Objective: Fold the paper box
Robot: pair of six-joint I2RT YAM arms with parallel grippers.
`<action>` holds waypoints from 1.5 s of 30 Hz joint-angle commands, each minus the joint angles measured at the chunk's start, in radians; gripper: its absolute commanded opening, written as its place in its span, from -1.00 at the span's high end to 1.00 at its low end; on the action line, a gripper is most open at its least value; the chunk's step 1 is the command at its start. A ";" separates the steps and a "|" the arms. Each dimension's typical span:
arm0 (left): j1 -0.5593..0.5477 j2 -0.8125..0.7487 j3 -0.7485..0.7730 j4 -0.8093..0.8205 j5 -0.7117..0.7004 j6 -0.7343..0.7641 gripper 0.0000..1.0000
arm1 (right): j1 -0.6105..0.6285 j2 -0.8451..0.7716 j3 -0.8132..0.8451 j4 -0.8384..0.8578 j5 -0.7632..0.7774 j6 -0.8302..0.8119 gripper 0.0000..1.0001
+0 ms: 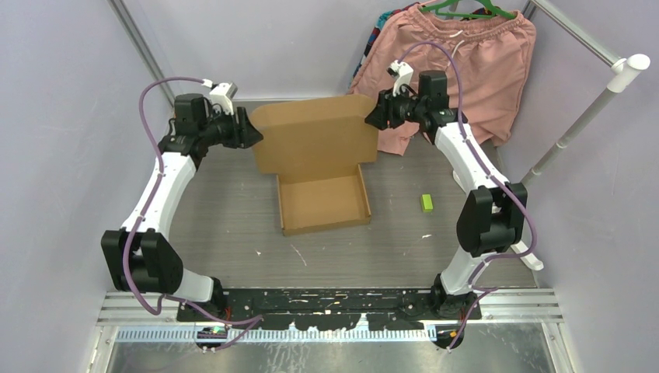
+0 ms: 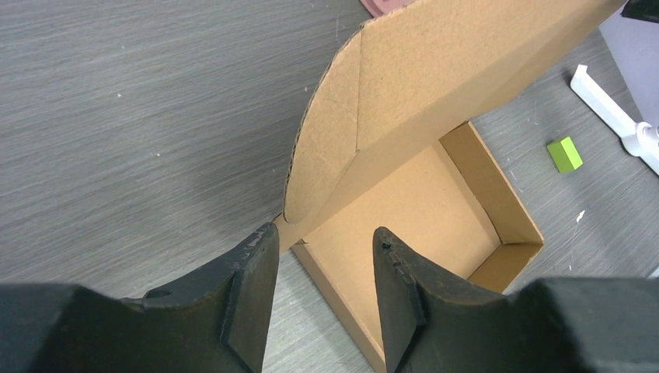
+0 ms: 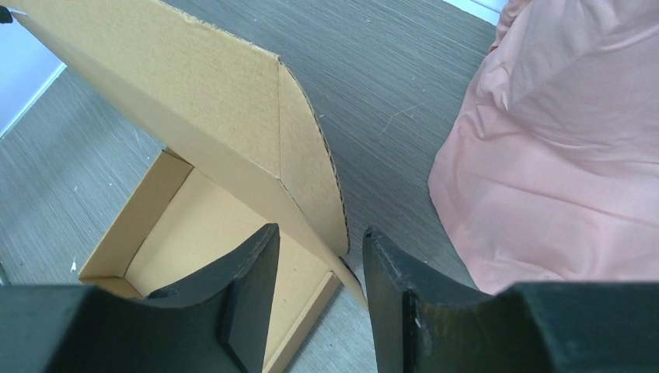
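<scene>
Toward the back edge of the grey table (image 1: pixel 233 233), about midway across, sits the paper box (image 1: pixel 322 198). Its shallow tray lies flat with its walls standing. The wide lid panel rises at a tilt from the tray's far side, clear of the tabletop, with a rounded flap at each end. At the back right corner, pink shorts (image 1: pixel 482 70) hang close behind the lid's right end. A white pole (image 1: pixel 579 124) slants along the right edge. The left gripper (image 2: pixel 322 237) is at the lid's left flap with its jaws spread; the flap's lower tip sits just beside one finger, not pinched. The right gripper (image 3: pixel 317 233) is likewise spread at the right flap, whose tip lies in the gap. A small green block (image 1: pixel 427 203) rests right of the tray.
</scene>
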 commanded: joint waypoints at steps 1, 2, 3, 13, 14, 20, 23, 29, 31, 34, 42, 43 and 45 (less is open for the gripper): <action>0.006 0.000 0.051 0.010 0.001 0.024 0.03 | 0.000 0.010 0.067 0.025 -0.034 -0.003 0.02; 0.006 0.000 0.051 0.010 0.001 0.024 0.04 | 0.000 0.013 0.072 0.020 -0.036 -0.004 0.04; 0.006 -0.001 0.053 0.012 0.002 0.023 0.04 | 0.000 0.016 0.074 0.016 -0.037 -0.005 0.04; 0.006 0.017 0.077 0.011 -0.034 0.056 0.08 | 0.001 0.026 0.077 0.008 -0.053 -0.006 0.07; 0.007 0.023 0.082 0.003 -0.044 0.063 0.07 | 0.001 0.027 0.078 0.006 -0.054 -0.006 0.07; 0.009 0.029 0.090 -0.023 -0.048 0.090 0.05 | 0.001 0.034 0.084 0.002 -0.058 -0.006 0.07; 0.013 0.023 0.082 -0.015 -0.048 0.092 0.04 | 0.001 0.037 0.085 0.001 -0.062 -0.006 0.08; 0.025 0.051 0.082 0.010 0.020 0.081 0.04 | 0.000 0.038 0.085 0.000 -0.069 -0.006 0.12; 0.026 0.056 0.074 0.033 0.046 0.069 0.04 | 0.002 0.038 0.085 0.000 -0.072 -0.005 0.14; 0.028 0.069 0.059 0.076 0.074 0.048 0.06 | 0.002 0.041 0.087 0.000 -0.076 -0.002 0.16; 0.028 0.102 0.062 0.114 0.119 0.019 0.12 | 0.004 0.044 0.089 -0.002 -0.083 0.003 0.25; 0.028 0.101 0.060 0.115 0.119 0.018 0.13 | 0.006 0.044 0.090 -0.003 -0.083 0.003 0.28; 0.028 0.100 0.059 0.119 0.121 0.014 0.15 | 0.009 0.045 0.092 -0.004 -0.083 0.003 0.30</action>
